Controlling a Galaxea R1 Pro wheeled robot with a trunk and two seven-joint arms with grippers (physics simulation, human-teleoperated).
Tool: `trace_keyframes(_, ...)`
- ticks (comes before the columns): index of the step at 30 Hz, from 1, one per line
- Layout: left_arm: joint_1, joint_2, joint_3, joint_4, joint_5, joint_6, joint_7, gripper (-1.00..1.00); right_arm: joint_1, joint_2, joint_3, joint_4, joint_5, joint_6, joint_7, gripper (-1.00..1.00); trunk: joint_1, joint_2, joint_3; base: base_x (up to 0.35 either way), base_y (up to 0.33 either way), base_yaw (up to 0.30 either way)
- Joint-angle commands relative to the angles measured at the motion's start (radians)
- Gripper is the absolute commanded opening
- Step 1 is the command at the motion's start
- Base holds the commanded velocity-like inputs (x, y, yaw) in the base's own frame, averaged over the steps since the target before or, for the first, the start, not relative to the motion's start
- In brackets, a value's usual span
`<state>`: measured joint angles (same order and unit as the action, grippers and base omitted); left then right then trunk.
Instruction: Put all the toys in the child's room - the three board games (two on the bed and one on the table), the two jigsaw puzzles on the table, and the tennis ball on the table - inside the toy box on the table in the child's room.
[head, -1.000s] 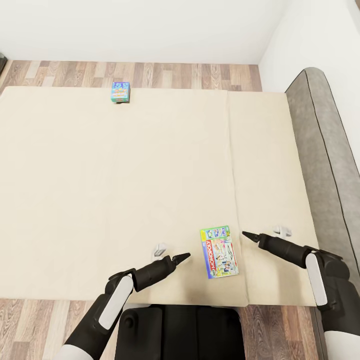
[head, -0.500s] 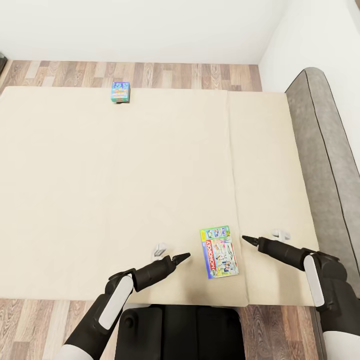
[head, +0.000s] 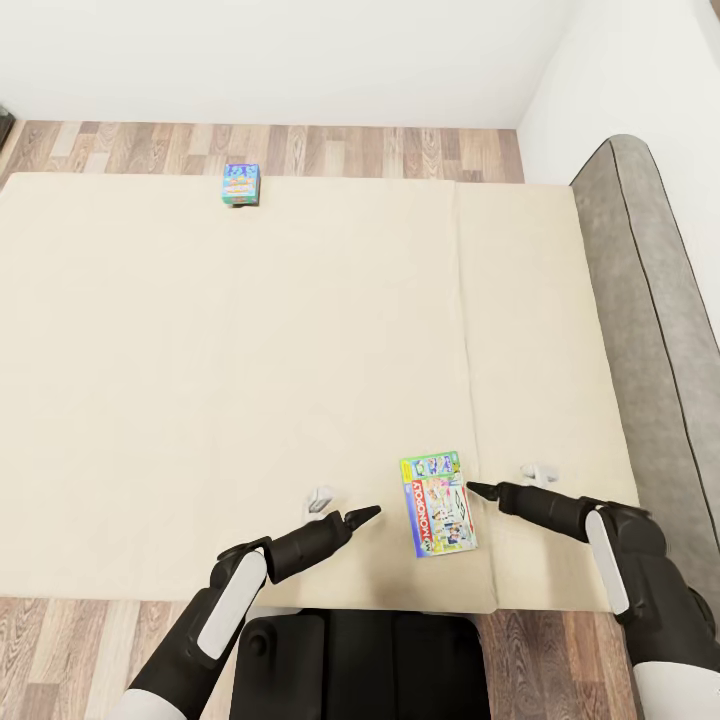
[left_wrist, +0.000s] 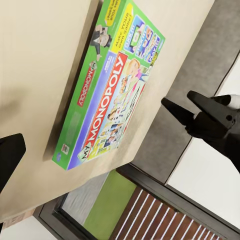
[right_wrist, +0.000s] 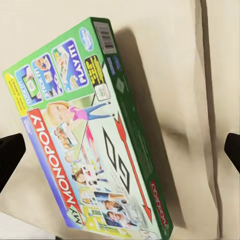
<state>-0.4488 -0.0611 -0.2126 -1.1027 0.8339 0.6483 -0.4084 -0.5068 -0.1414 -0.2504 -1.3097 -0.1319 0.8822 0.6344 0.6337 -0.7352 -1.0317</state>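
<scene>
On the cream bed (head: 250, 380), near its front edge, lies the green-white-red Monopoly board game (head: 438, 503), flat and face up. My left gripper (head: 366, 515) hovers just to the left of it and is open; one finger (left_wrist: 9, 155) shows at the edge of the left wrist view, with the box (left_wrist: 112, 85) ahead. My right gripper (head: 478, 491) is close to the box's right edge, open, with both fingers (right_wrist: 10, 152) wide apart around the box (right_wrist: 95, 150). A smaller blue board game (head: 241, 184) rests at the bed's far edge.
The grey padded headboard (head: 650, 300) runs along the right side. Wooden floor (head: 380, 150) and a white wall lie beyond the bed. A seam (head: 468, 380) splits the mattress just right of the Monopoly box. My dark base (head: 360, 660) stands against the front edge.
My right gripper has moved left across the mattress seam to the Monopoly box's right edge. The left arm and both boxes have stayed put.
</scene>
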Motion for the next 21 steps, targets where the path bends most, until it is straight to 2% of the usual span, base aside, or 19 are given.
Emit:
trace_keyframes(1, 0.0, 0.0, 0.001, 0.0, 0.005, 0.007, 0.0, 1.0, 0.0, 0.0, -0.001, 0.0, -0.008, 0.008, -0.002, 1.0, 0.0, -0.001, -0.001, 0.0, 0.0, 0.0)
trace_keyframes(7, 0.0, 0.0, 0.001, 0.0, 0.005, 0.007, 0.0, 1.0, 0.0, 0.001, 0.015, 0.009, -0.006, 0.008, -0.003, 1.0, 0.0, -0.001, -0.001, 0.0, 0.0, 0.0)
trace_keyframes(21, 0.0, 0.0, 0.001, 0.0, 0.005, 0.007, 0.0, 1.0, 0.0, 0.002, 0.026, 0.014, -0.005, 0.008, -0.004, 1.0, 0.0, -0.001, -0.001, 0.0, 0.0, 0.0)
